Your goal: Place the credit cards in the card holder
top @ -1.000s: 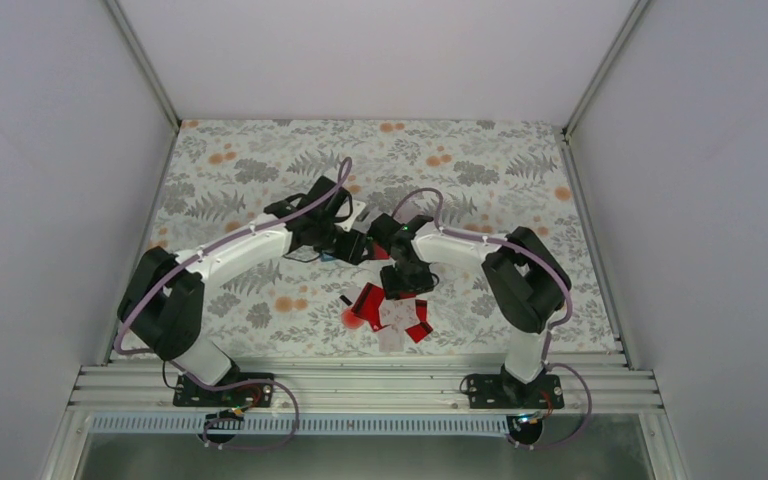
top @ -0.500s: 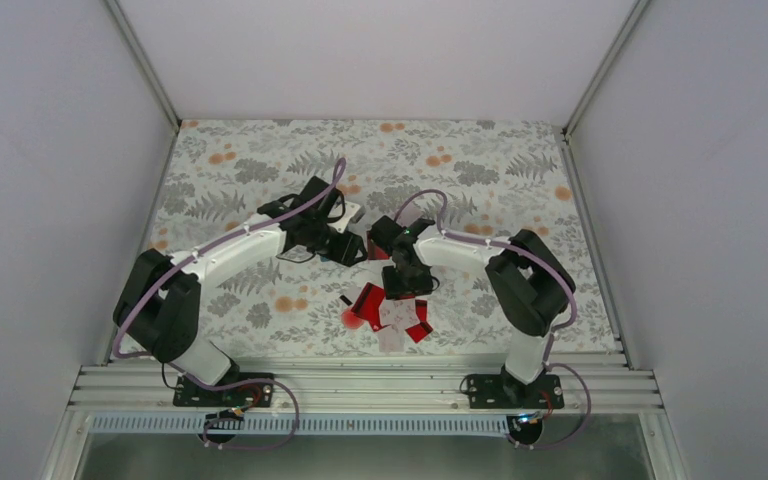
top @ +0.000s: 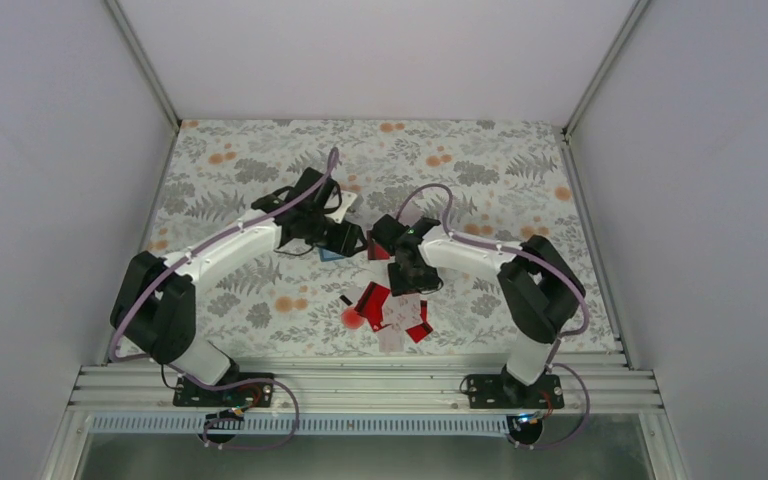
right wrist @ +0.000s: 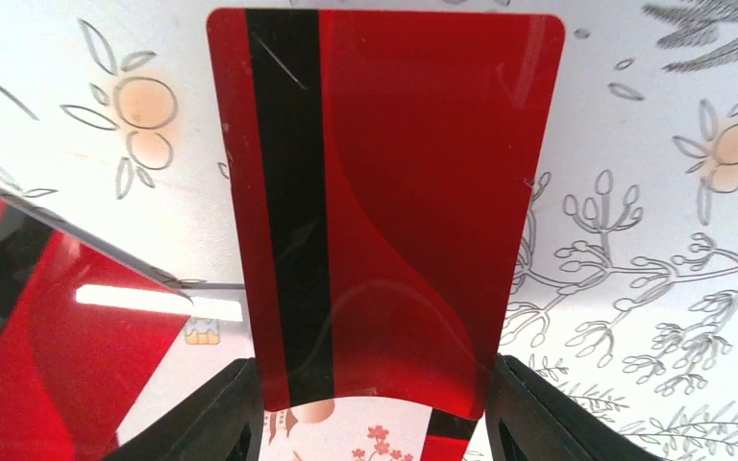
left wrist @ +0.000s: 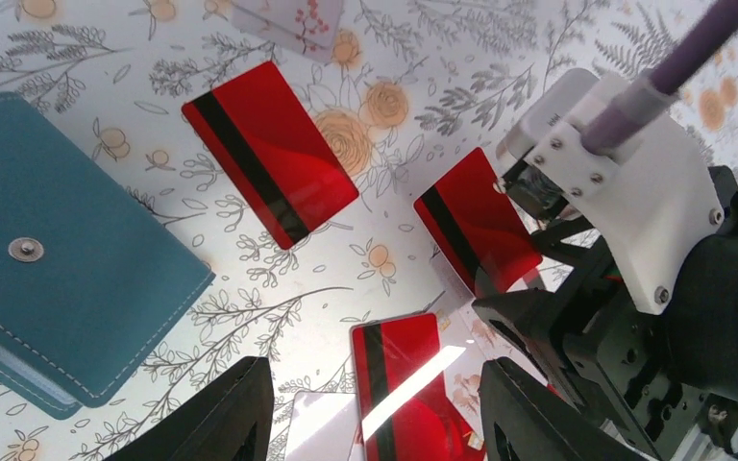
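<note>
The teal card holder lies shut on the floral table, left of my left gripper, which is open and empty above a red card and a white card. The holder shows small in the top view. My right gripper is shut on the edges of a red credit card with a black stripe; the card bows near the fingers. Another red card lies flat by the holder. Several red and white cards lie in a loose pile nearer the arm bases.
A small round red blob and a tiny black piece lie left of the pile. The two wrists are close together at the table's middle. White walls enclose the table on three sides.
The left arm has drawn slightly back and left, uncovering the teal holder. The right gripper has risen a little, above the card pile.
</note>
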You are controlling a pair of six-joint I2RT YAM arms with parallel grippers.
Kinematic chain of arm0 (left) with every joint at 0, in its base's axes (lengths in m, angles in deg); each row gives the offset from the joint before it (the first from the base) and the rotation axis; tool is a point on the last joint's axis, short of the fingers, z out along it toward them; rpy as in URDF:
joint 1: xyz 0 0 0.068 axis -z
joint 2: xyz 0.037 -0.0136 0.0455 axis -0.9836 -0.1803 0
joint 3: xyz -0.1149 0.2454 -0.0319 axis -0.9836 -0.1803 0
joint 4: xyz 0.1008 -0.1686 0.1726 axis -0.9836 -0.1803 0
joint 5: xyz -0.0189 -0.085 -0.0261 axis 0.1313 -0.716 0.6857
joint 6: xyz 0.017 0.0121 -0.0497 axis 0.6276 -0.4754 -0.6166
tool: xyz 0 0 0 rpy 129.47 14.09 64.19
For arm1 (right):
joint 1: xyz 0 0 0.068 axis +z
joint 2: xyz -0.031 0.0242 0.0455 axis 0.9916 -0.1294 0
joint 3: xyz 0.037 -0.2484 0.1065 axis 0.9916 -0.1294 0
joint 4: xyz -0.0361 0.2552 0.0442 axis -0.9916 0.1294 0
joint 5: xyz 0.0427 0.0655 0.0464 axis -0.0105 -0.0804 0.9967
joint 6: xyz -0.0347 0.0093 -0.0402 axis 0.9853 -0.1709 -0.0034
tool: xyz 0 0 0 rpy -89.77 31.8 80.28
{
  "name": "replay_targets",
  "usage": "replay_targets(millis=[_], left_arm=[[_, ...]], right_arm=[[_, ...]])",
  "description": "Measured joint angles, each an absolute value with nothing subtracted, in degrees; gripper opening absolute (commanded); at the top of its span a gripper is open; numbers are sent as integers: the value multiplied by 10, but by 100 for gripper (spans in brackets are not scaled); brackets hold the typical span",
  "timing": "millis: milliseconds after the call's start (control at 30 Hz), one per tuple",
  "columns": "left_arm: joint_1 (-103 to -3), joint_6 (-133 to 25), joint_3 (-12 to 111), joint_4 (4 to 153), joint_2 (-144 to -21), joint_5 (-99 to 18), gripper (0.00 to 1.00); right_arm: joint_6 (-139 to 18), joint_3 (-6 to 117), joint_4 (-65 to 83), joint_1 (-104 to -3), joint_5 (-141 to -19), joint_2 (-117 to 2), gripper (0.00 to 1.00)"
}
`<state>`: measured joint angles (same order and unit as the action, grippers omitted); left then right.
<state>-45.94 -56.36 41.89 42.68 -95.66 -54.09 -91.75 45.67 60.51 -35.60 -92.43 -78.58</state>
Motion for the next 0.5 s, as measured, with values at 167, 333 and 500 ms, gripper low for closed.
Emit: replay_targets(millis=[167, 333, 500], left_arm=[[-473, -579, 429, 428, -948, -554, 55], [-481, -597, 443, 436, -946, -568, 55], [-488, -621, 457, 444, -942, -589, 55]], right_arm=[[-912, 456, 601, -356, -935, -752, 49], [-900, 457, 596, -356, -941, -710, 52], [-884, 472, 578, -356, -942, -665, 52]])
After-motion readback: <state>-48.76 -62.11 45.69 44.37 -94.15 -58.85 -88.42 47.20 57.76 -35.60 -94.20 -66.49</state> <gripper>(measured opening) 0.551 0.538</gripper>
